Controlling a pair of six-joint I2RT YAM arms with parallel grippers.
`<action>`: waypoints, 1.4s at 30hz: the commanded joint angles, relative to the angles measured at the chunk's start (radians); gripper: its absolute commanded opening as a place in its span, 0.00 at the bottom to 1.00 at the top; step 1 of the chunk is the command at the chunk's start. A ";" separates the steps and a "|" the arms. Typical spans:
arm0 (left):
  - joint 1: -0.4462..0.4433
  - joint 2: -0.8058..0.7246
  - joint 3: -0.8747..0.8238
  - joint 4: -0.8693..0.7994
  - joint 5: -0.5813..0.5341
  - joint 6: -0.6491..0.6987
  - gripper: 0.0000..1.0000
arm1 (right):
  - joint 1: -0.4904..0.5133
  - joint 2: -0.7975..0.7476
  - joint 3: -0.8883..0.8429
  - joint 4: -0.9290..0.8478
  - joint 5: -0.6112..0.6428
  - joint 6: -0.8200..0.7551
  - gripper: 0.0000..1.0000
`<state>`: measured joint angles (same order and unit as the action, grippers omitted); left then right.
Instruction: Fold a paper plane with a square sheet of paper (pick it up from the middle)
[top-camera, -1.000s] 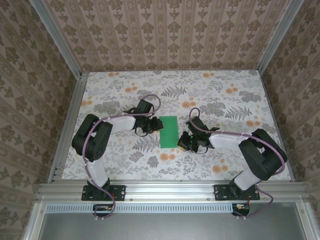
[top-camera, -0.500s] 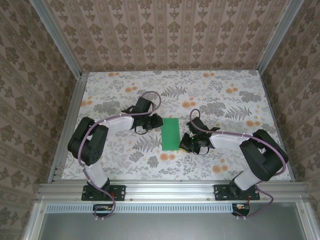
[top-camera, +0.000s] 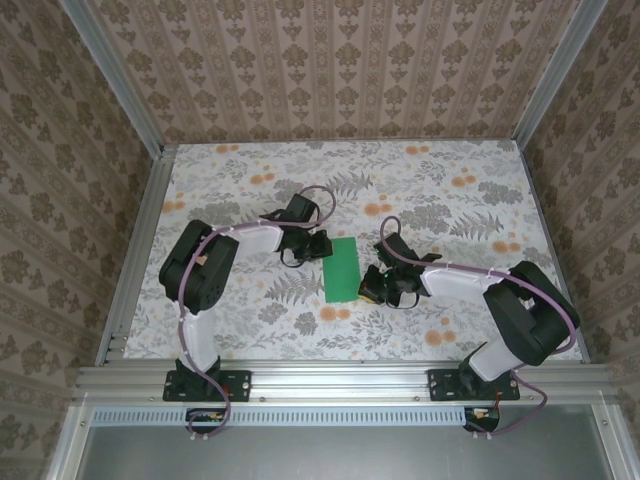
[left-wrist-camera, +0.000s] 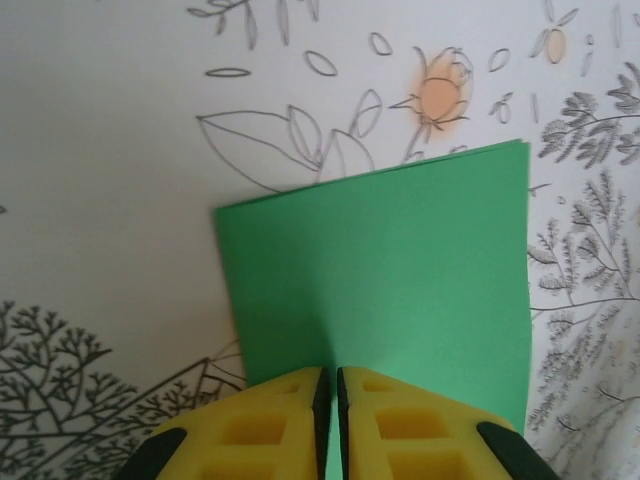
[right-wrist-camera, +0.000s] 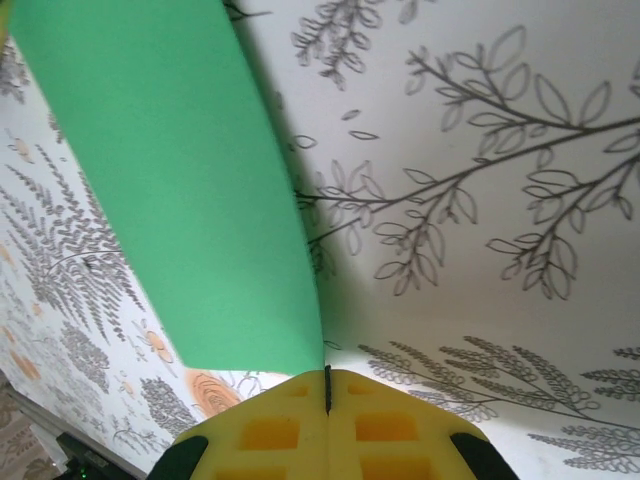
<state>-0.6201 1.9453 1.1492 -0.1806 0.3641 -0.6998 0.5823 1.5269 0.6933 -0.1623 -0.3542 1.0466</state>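
The square sheet of paper (top-camera: 341, 270), bright green, lies folded into a narrow rectangle at mid-table. In the left wrist view two stacked layers show at the paper's (left-wrist-camera: 380, 270) far edge. My left gripper (top-camera: 318, 247) is at its upper left side. There the yellow fingertips (left-wrist-camera: 300, 385) stand almost together on the near edge, a thin slit between them, and a faint ridge runs up the paper from that slit. My right gripper (top-camera: 368, 285) is at the lower right side, jaws shut, and the raised edge of the paper (right-wrist-camera: 180, 190) curves into its tip (right-wrist-camera: 327, 370).
The floral tablecloth (top-camera: 450, 200) spreads wide behind and beside the paper. Aluminium rails (top-camera: 130, 260) and patterned walls close in the left, right and back. Both arms reach inward from their bases (top-camera: 205, 385) at the near edge.
My left gripper has slid right onto the paper's edge and its jaws have narrowed. The left elbow has swung right. The paper has shifted slightly toward the right gripper, which stayed put.
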 joint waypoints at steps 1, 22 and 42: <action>-0.004 0.029 0.018 -0.071 -0.032 0.039 0.15 | -0.005 -0.024 0.039 -0.011 -0.034 -0.011 0.00; -0.010 0.066 0.033 -0.077 -0.001 0.069 0.14 | -0.004 0.132 0.179 0.188 -0.111 -0.023 0.00; -0.018 0.074 0.034 -0.074 0.006 0.062 0.13 | -0.006 0.289 0.222 0.275 -0.063 -0.026 0.00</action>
<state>-0.6235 1.9671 1.1805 -0.1970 0.3710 -0.6571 0.5823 1.7943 0.8867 0.0860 -0.4305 1.0428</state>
